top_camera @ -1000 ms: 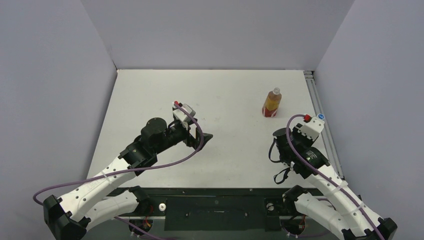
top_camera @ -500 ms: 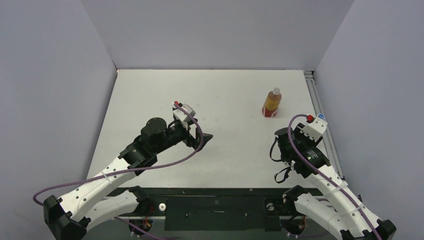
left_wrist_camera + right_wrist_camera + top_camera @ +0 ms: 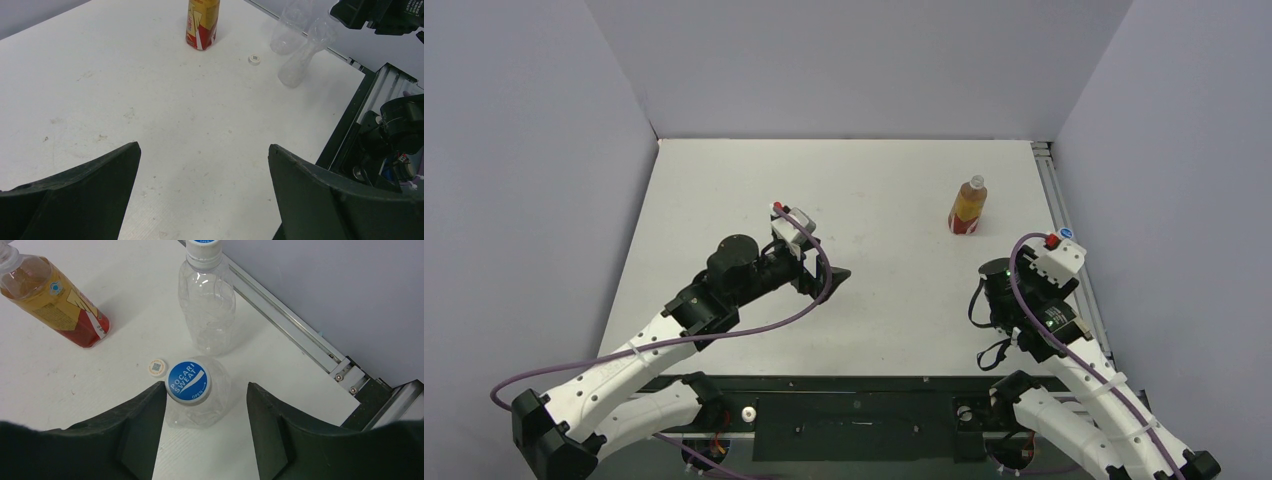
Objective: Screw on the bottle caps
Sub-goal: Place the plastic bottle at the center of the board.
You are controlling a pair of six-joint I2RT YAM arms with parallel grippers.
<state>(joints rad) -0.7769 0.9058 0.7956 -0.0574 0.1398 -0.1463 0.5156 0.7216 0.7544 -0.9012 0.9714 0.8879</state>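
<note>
In the right wrist view my right gripper (image 3: 205, 387) is open above a clear bottle (image 3: 210, 405) that wears a blue-and-white cap (image 3: 188, 382). The cap sits close to the left finger (image 3: 135, 430), apart from the right one. A second clear bottle (image 3: 207, 310) with a blue-and-white cap (image 3: 202, 244) stands just beyond. A plain white cap (image 3: 157, 367) lies on the table beside the near bottle. The amber bottle (image 3: 50, 302) with a red band stands uncapped to the left; it also shows in the top view (image 3: 967, 207). My left gripper (image 3: 203, 146) is open and empty at mid-table (image 3: 836, 273).
A metal rail (image 3: 295, 325) runs along the table's right edge, close behind the clear bottles. Grey walls enclose the table (image 3: 724, 200) on three sides. In the left wrist view the white cap (image 3: 255, 59) lies between the amber bottle (image 3: 202, 25) and the clear bottles (image 3: 300, 65).
My right wrist has barely moved. The left arm and the amber bottle have not moved.
</note>
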